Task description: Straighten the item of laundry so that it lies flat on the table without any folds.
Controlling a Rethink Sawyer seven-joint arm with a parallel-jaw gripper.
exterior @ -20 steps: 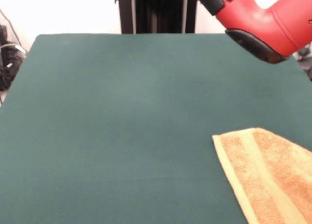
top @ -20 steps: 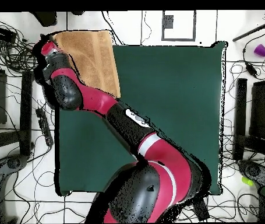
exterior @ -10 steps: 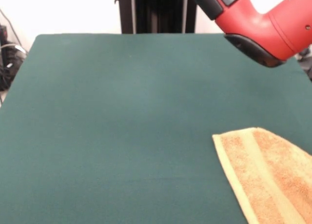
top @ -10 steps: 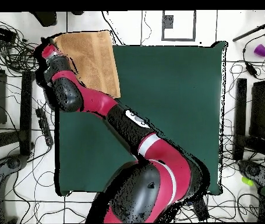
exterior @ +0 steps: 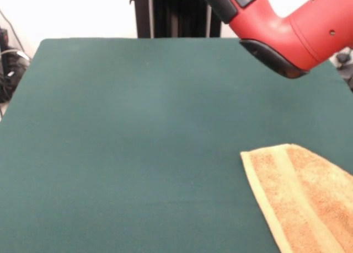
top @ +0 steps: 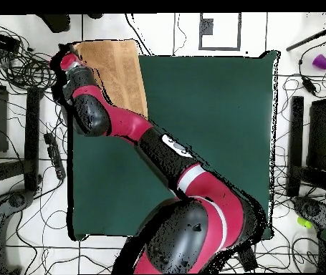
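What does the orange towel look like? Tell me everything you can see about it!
The towel is orange-yellow and fuzzy like terry cloth, with a smoother, paler band running near its short end. It lies spread out at one corner of the dark green table. In the front view it runs off the picture's right and bottom edges. In the overhead view it reaches past the table's edge, and the red arm covers part of it.

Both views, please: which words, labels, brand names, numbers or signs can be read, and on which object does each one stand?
None can be read.
The arm has a small white patch with dark marks, too small to read.
The towel, the table and the floor show no text.
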